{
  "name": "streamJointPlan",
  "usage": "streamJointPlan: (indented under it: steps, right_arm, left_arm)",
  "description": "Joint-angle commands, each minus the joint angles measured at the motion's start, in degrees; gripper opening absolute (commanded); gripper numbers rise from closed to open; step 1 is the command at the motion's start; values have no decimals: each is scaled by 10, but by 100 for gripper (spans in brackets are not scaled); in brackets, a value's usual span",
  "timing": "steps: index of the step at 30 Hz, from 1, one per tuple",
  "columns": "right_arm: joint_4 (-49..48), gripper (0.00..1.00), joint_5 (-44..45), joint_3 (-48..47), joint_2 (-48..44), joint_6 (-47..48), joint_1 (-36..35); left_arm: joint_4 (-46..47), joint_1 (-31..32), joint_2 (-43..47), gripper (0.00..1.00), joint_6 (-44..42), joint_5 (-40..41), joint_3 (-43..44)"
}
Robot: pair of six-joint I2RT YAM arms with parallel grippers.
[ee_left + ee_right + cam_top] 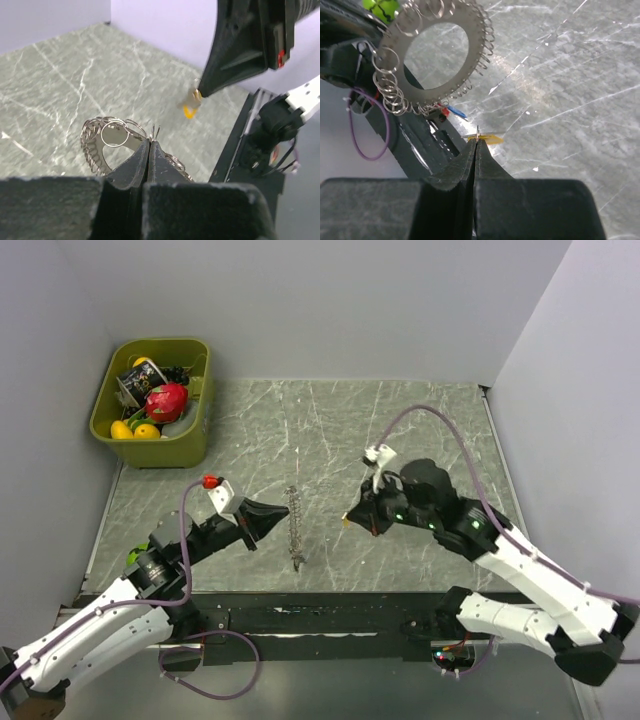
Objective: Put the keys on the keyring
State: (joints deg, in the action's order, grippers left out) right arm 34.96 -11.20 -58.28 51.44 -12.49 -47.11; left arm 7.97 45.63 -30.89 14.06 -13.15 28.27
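The small yellow key (pixel 489 138) is pinched only at the very tips of the closed right hand (pixel 476 143), so it could twist or slip out when pushed against the keyring (pixel 442 82). The keyring, clamped by its rim in the closed left hand (pixel 150 146), may swivel too. It is held on edge over mid-table (pixel 420 430), the key near on its right; both arms reach inward, tips facing

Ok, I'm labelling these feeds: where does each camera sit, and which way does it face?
Top external: above and behind the robot, looking down at the table; left arm and right arm show.
Left wrist: looks past the left gripper, shut on the keyring, towards the right gripper.
Right wrist: looks past its own shut fingers, pinching a yellow key, towards the keyring.
Shared: both wrist views show keyring and key.
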Motion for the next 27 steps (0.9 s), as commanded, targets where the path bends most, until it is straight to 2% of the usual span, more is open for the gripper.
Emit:
streamJointPlan:
  steps: [1,5,11,19,27]
  right_arm:
    - [2,0,-38,-54,63,55,-1]
    - [-15,0,-102,-86,102,92,-2]
    - [-65,0,-214,-82,122,142,-1]
    - [-49,0,-249,-123,165,160,-1]
    - [-26,0,-246,-149,192,180,-1]
  left_arm:
    - [-3,1,-24,1,-43,10,35]
    - [17,1,-29,1,-62,-13,29]
    - [35,1,-26,1,-96,-61,22]
    - [53,1,-91,1,-127,-136,36]
    - [40,1,-120,1,-163,-159,57]
